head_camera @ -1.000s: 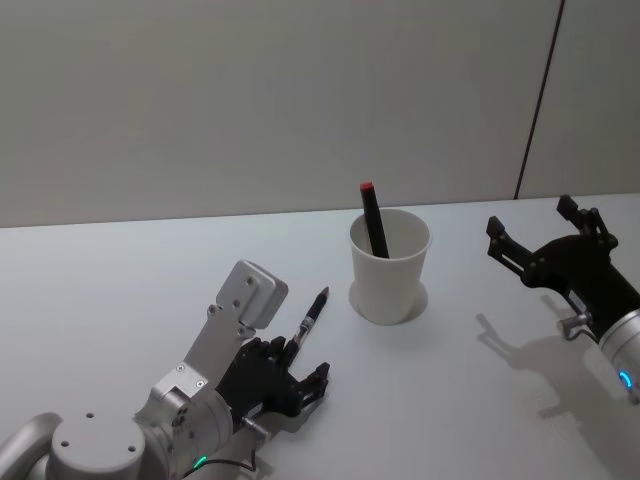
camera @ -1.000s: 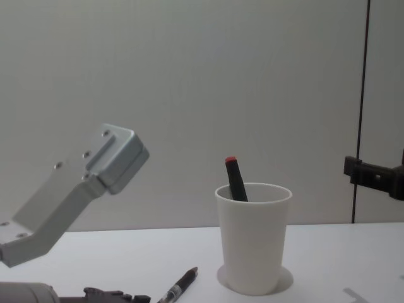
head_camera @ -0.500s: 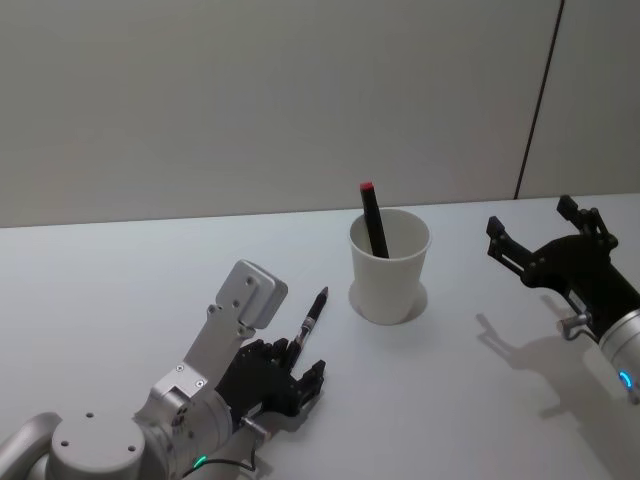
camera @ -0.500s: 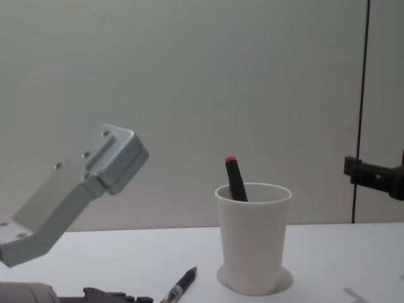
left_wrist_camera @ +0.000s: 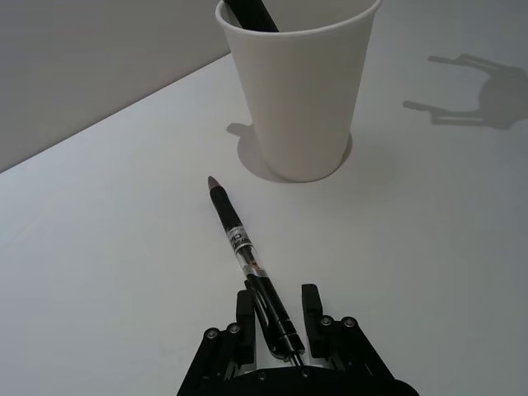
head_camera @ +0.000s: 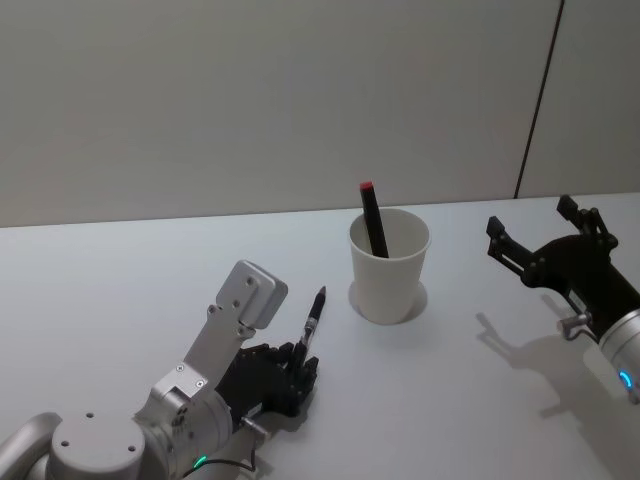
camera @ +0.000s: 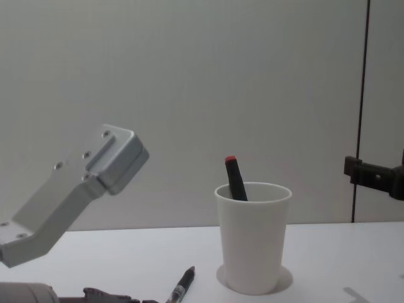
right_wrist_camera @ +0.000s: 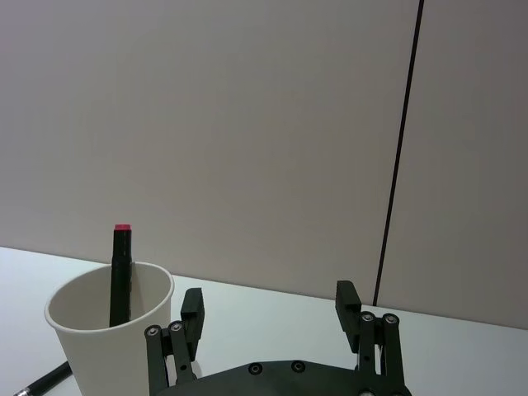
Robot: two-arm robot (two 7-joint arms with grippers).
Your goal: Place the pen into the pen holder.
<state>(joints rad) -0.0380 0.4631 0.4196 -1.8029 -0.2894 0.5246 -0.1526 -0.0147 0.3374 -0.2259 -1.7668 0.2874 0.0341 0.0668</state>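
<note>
A pen (head_camera: 314, 318) is laid on the table (head_camera: 100, 290), left of the cup (head_camera: 386, 286); a marker (head_camera: 371, 210) is stood inside it.

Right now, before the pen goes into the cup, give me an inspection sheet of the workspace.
Surface: white table, plain.
Job's things: pen lies on table, tip toward cup; cup upright, red-tipped marker leaning inside.
Clutter: nothing seen.
Grippers: left gripper low on table, fingers either side of pen's rear end, not clamped; right gripper open, raised right of cup.
Cables: thin black lead under left arm.
Surroundings: grey wall, dark vertical seam.
</note>
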